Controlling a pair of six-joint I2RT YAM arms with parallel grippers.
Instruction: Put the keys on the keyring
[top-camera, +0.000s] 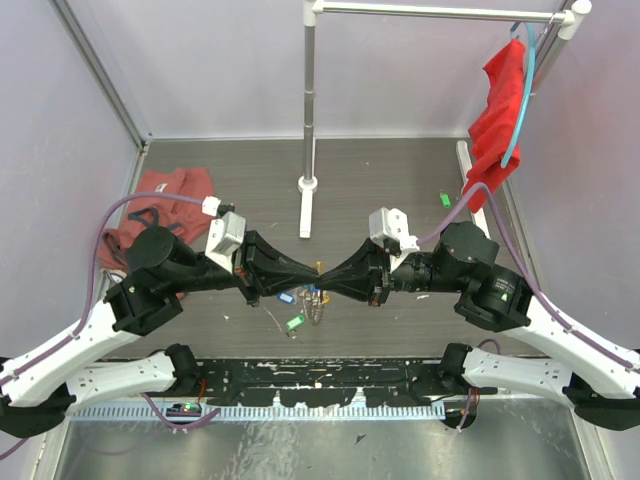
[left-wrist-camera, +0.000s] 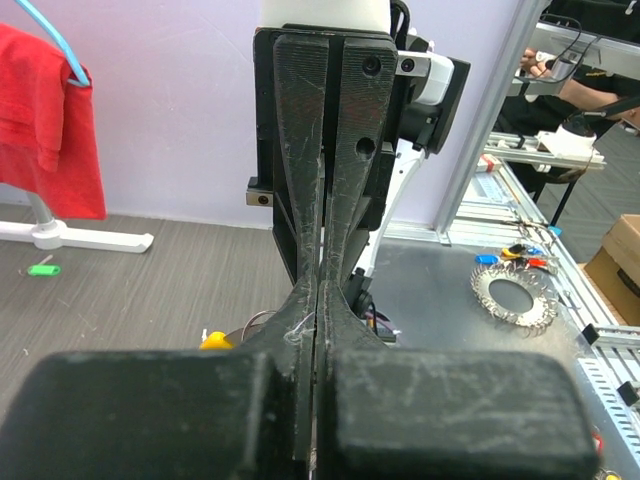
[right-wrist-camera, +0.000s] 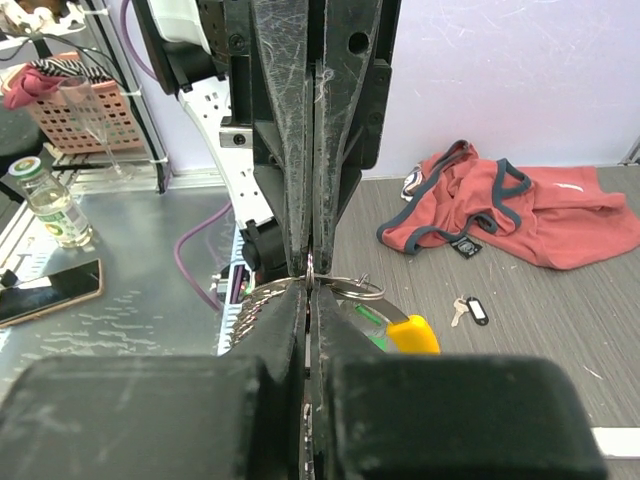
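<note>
I am counting two grippers at the centre of the top view: my left gripper (top-camera: 314, 272) and my right gripper (top-camera: 330, 272). I am seeing three tagged keys there: a blue-tagged key (top-camera: 285, 297) and a green-tagged key (top-camera: 295, 321) just below centre, and a second green-tagged key (top-camera: 445, 199) at the upper right. My right wrist view is showing one black-tagged key (right-wrist-camera: 470, 310). I am counting one keyring (top-camera: 318, 305), one stand (top-camera: 308, 120), and two red cloths: a crumpled garment (top-camera: 160, 205) at the left and a hanging cloth (top-camera: 497, 120) at the upper right.
</note>
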